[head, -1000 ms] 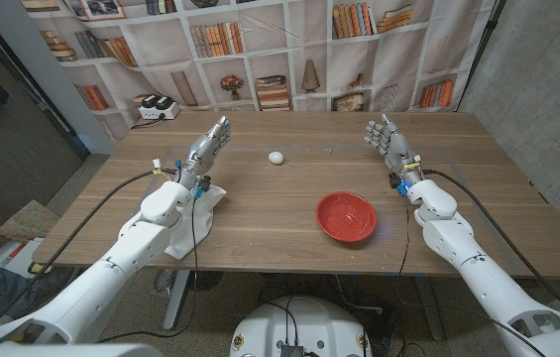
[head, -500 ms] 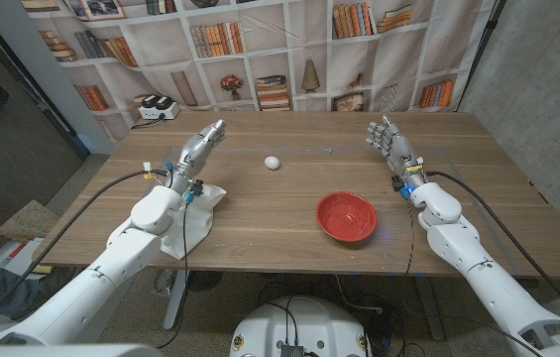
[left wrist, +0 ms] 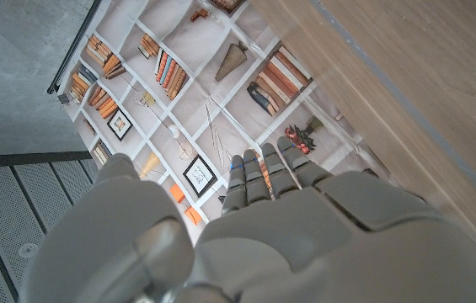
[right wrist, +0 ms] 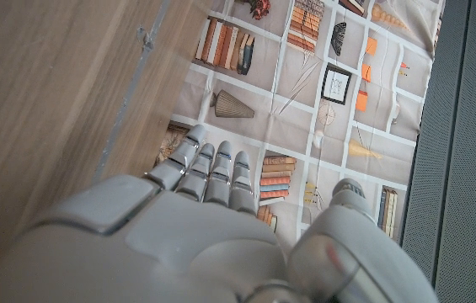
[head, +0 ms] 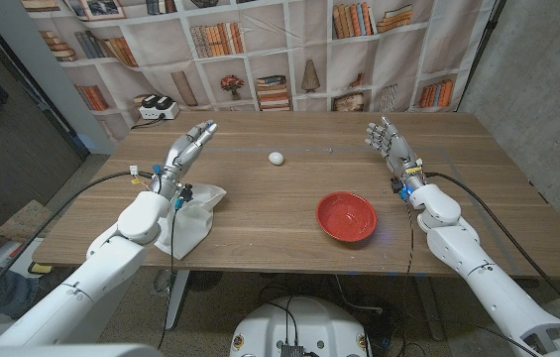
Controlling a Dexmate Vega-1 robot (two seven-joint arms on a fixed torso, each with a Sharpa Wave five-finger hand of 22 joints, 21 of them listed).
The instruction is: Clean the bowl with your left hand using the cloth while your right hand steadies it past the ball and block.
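Observation:
A red bowl [head: 346, 216] sits on the wooden table [head: 289, 183], right of the middle and near the front edge. A white cloth [head: 191, 220] lies crumpled at the front left, partly under my left forearm. A small white ball [head: 276, 158] rests behind the middle. My left hand [head: 187, 148] is raised above the table behind the cloth, fingers straight and close together, holding nothing; its palm fills the left wrist view [left wrist: 246, 227]. My right hand [head: 388, 141] is up at the right, behind the bowl, fingers spread and empty; the right wrist view shows its palm [right wrist: 187, 227].
A white box [head: 156, 108] with dark round parts stands at the table's back left corner. A bookshelf-printed backdrop [head: 260, 50] hangs behind the table. Cables run along both forearms.
My left hand and forearm have swung to the left and slightly to the front, uncovering more of the cloth. The right hand, bowl and ball have stayed put.

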